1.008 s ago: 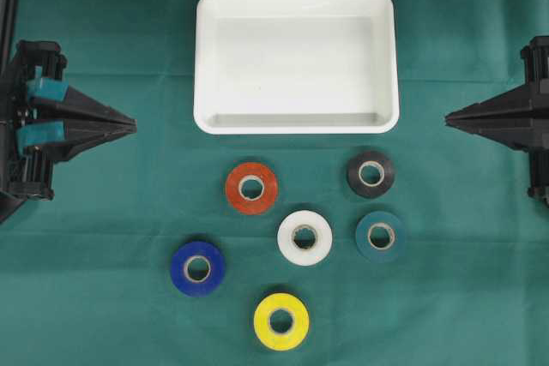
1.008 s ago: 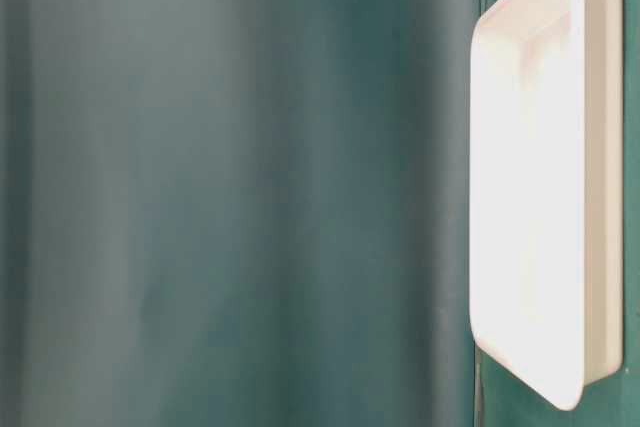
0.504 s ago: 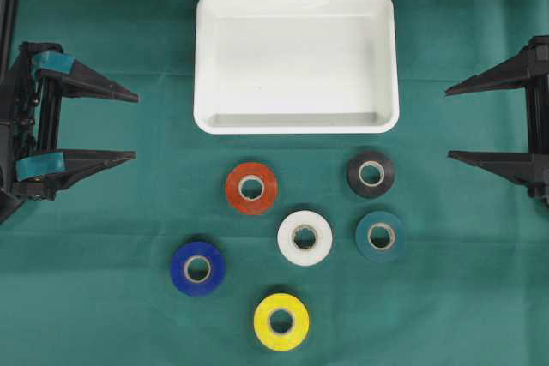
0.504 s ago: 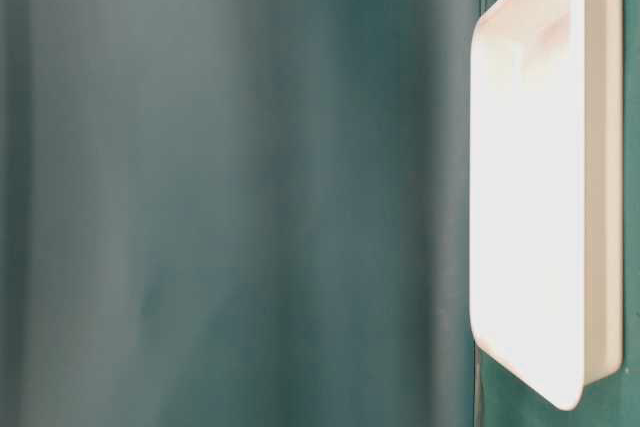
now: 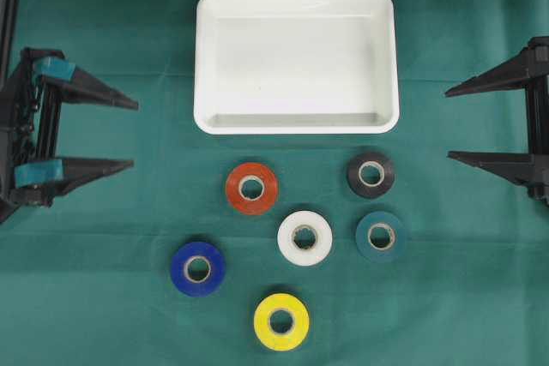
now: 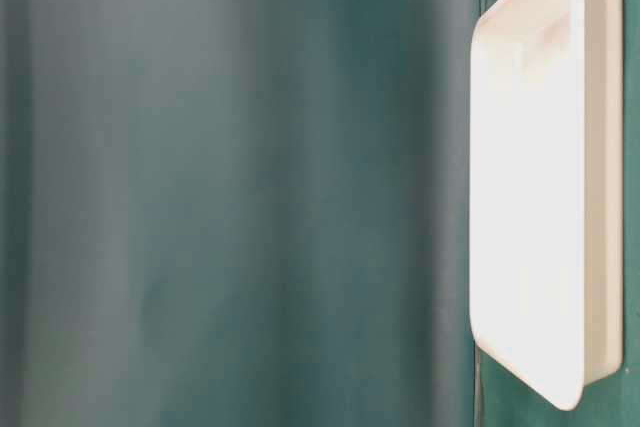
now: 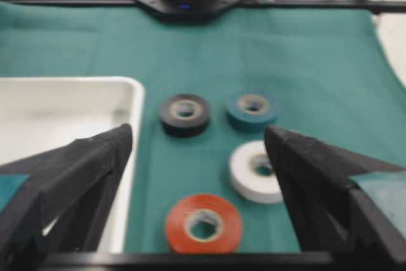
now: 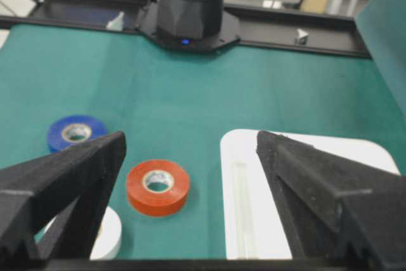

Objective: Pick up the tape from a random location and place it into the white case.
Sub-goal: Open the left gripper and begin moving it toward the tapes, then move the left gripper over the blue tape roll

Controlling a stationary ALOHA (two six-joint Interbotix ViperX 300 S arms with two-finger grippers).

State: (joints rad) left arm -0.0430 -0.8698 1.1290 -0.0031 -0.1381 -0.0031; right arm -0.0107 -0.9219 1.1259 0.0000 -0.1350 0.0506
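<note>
Tape rolls [image 5: 304,237] lie btwn both open tools, none held.

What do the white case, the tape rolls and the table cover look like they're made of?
White case: probably moulded plastic, smooth and slightly glossy, with rounded corners and soft highlights. Orange tape roll: likely vinyl electrical tape, with an even sheen on a paler core that looks like cardboard; the others appear alike. Green cover: matte woven-looking cloth with faint creases.

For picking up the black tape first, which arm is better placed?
Right, probably. The black tape lies nearer the open right gripper than the open left gripper, beside the white case.
</note>
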